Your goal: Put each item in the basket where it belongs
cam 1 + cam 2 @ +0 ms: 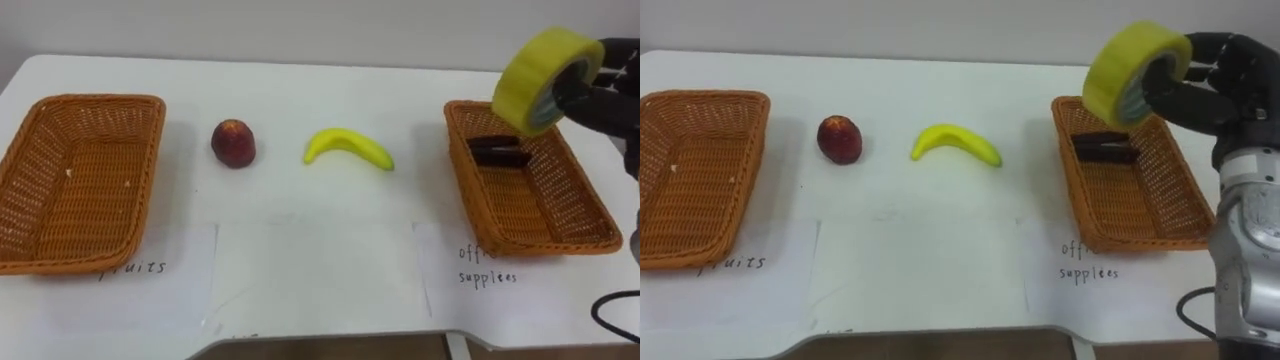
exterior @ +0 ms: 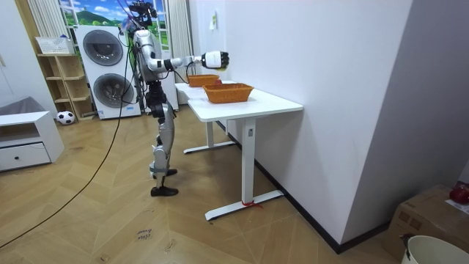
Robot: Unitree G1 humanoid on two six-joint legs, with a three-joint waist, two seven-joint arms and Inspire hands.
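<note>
Gripping the yellow tape roll [image 1: 1135, 72] by its rim, the right hand [image 1: 1220, 90] hangs above the far end of the right basket [image 1: 1160, 200], fingers curled round the ring with the thumb side toward its hole. The roll is tilted, clear of the wicker, and directly over a dark office item [image 1: 1105, 148] that lies in the basket's far part.

The tape looks light and stiff, with a smooth outer face that could slip, so a hold across the rim or through the core seems the safest. It should take a short drop without harm, though it may roll once it lands.

On the tabletop [image 1: 940, 90], between the two baskets, the red apple [image 1: 840, 139] sits left of the banana [image 1: 958, 143], well apart from it. The apple is probably firm, rounded and prone to rolling, best wrapped from above. The banana is softer and bruises easily, so its thick middle is the place to take it. The left basket [image 1: 700, 170] holds nothing.
</note>
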